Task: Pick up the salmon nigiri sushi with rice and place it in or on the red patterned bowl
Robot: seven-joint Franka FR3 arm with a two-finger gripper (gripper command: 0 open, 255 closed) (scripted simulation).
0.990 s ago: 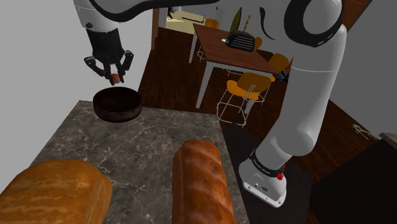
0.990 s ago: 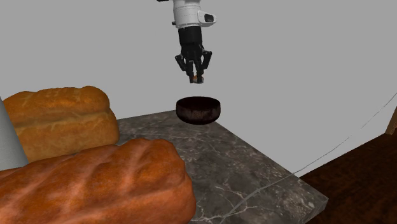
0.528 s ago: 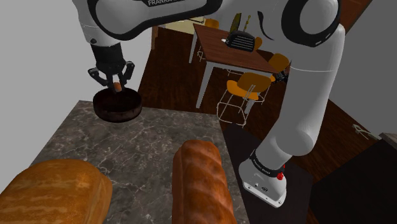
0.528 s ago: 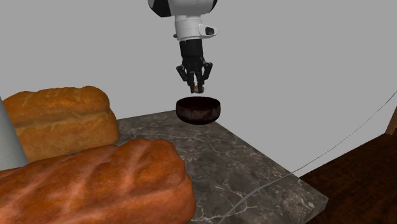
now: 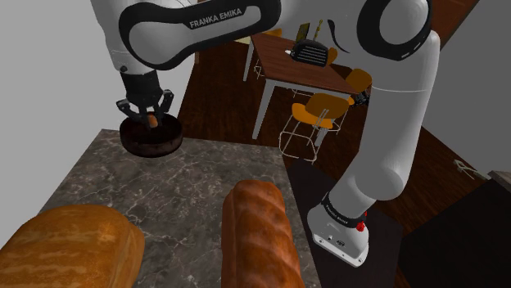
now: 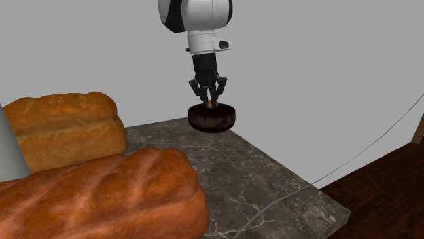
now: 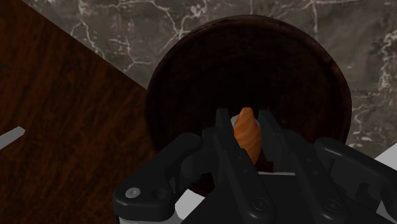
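You have the salmon nigiri (image 7: 247, 132) pinched between the claw's (image 7: 244, 117) two fingers, right over the hollow of the dark reddish bowl (image 7: 184, 60), about at its rim. The bowl stands at a corner of the marbled bench (image 5: 188, 176).

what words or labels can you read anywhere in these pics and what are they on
"FRANKA EMIKA": white letters on a black band of the Franka arm, in the shoulder view.
Small white lettering on the dark base ring of that arm, above the stand: too small to read.
No text on the dark bowl, the salmon nigiri or the bread loaves.
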